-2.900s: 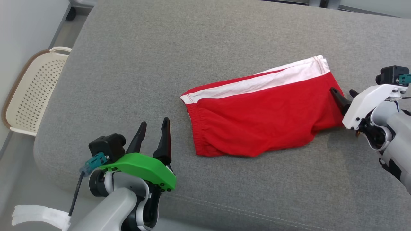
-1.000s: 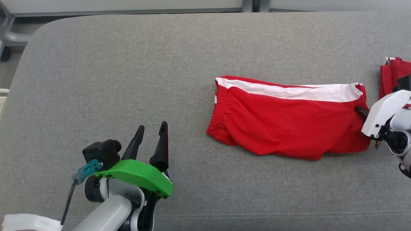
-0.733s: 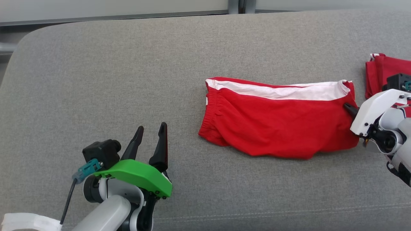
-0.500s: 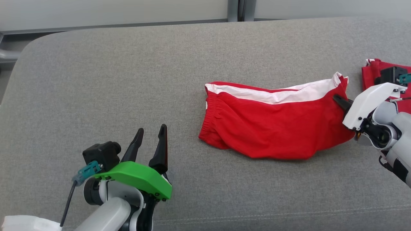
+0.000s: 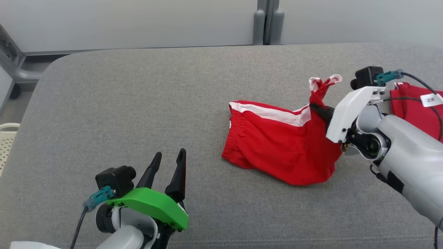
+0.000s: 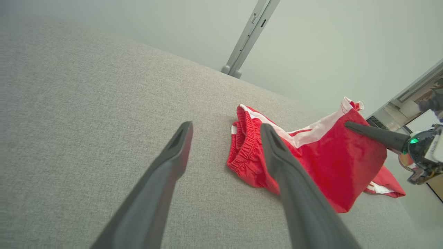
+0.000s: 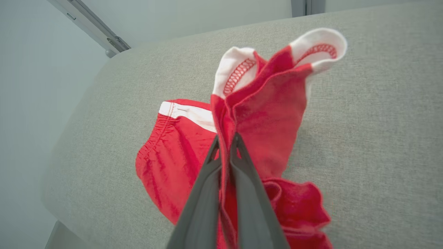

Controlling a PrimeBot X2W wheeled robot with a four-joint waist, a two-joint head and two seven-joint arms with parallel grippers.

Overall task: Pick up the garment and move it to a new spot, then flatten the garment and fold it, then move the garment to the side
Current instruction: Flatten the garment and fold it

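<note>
The garment (image 5: 277, 148) is a pair of red shorts with a white side stripe, lying right of centre on the grey cushion (image 5: 138, 103). Its waistband end rests on the cushion. My right gripper (image 5: 316, 108) is shut on the leg-hem end and holds it up off the surface, the white hem poking above the fingers. In the right wrist view the garment (image 7: 270, 103) is pinched between the closed fingers of that gripper (image 7: 226, 141). My left gripper (image 5: 169, 160) hovers open and empty at the lower left, well clear of the garment (image 6: 311, 152); its fingers frame bare cushion (image 6: 225, 127).
A second red cloth (image 5: 413, 103) lies on the cushion behind my right forearm. A perforated cream basket (image 5: 7, 141) sits off the cushion's left edge. A grey post (image 5: 266, 20) and pale wall stand behind the cushion's far edge.
My right gripper has raised the garment's hem end and carried it leftward, so the shorts now bunch up shorter. The head camera has tilted up. The left gripper stays open.
</note>
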